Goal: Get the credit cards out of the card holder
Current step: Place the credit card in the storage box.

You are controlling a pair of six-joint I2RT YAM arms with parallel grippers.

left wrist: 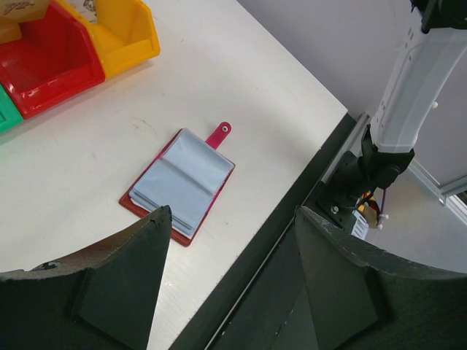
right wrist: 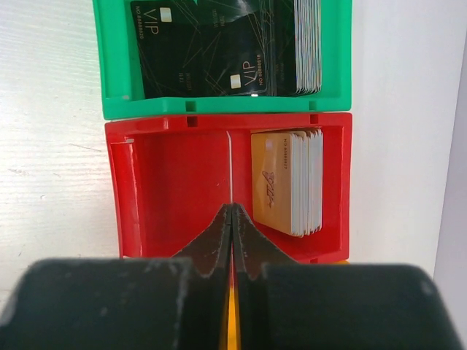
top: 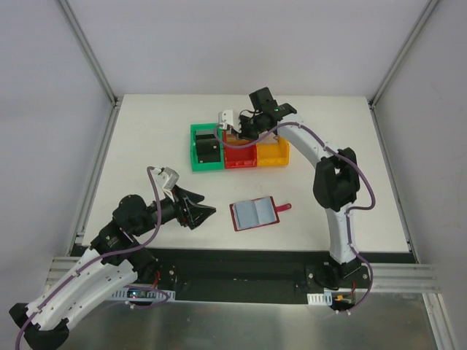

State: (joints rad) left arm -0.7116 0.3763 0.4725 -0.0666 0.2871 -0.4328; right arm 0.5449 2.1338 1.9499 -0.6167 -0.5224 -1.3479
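The card holder lies open flat on the table, grey-blue lining up, its red tab pointing right. It also shows in the left wrist view as the card holder. My left gripper hovers just left of it, open and holding nothing, its fingertips near the wallet's near edge. My right gripper is over the red bin, shut on a thin credit card seen edge-on. A stack of tan credit cards stands in that bin.
A green bin, the red bin and a yellow bin sit in a row at the back. Black VIP cards fill the green bin. The table's near edge runs just in front of the wallet.
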